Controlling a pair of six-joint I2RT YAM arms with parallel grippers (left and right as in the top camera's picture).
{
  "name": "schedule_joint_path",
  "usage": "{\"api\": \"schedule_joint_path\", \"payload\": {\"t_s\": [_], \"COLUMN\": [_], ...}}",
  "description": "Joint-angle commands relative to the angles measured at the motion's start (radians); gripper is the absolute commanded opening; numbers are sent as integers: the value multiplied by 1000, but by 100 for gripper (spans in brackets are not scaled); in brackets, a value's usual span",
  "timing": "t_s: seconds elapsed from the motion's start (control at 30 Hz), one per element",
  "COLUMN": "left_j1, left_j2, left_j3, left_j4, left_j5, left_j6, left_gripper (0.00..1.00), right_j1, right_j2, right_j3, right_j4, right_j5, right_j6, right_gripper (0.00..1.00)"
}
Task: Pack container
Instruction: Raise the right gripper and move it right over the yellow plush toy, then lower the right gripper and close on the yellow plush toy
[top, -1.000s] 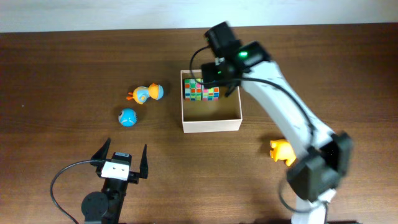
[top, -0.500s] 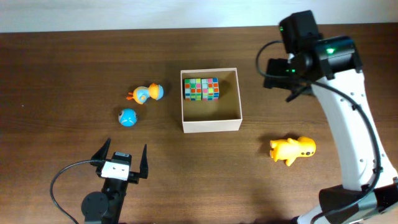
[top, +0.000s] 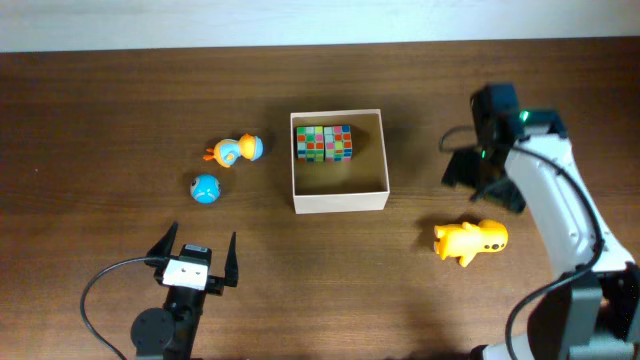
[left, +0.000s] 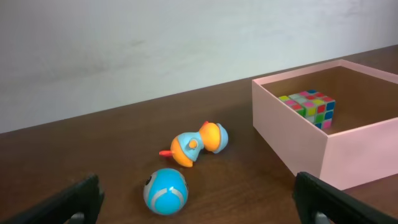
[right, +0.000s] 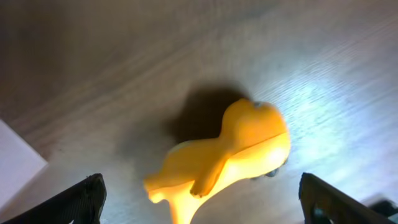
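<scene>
**One square box mid-table, both grippers spread wide**

The square, shallow, cream-walled container with a brown cardboard floor (top: 340, 203) sits near the middle of the dark wooden table (top: 100, 100). Its mouth faces straight up and its walls run parallel to the table's edges. Being square, it has no long axis.

Inside, two multicoloured tiled puzzle cubes lie side by side against the far wall, in the far-left corner, their row running left to right. The rest of the floor is bare, mostly on the near and right sides.

To the left of the box lie an orange-and-blue plastic toy (top: 238, 150) and a small blue ball (top: 205, 188). They are near each other and well apart from the wall.

To the right, a yellow plastic animal toy (top: 470, 241) lies on its side, its length roughly left to right. Bare wood separates it from the box.

The right gripper (top: 482, 185) hangs just beyond that toy. Its fingers are spread wide and hold nothing; in the wrist view the toy lies between them without touching either.

The left gripper (top: 200, 240) is near the front edge, splayed and empty, facing the ball.
</scene>
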Motion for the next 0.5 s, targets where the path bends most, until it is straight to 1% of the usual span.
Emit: {"api": "schedule_joint_path", "payload": {"t_s": [0.0,0.13,0.23,0.37,0.47], "left_j1": [5,5,5,5,5], "left_j2": [-10,-10,-10,-10,-10], "left_j3": [-7,-7,-7,-7,-7], "left_j4": [0,0,0,0,0], "left_j5": [-4,-4,-4,-4,-4], "left_j6": [13,13,13,13,13], "left_gripper": [99,99,99,99,99], "right_j1": [-3,-3,-3,-3,-3], "right_j2": [-133,-235,-280,-279,-278], "right_j3": [-124,-271,-370,-502,-586], "right_j4": [41,127,213,372,499], "right_j5": [-43,-68,-83,-90,-105], "right_j6": [59,148,222,293,296], "right_gripper": [93,93,92,92,92]}}
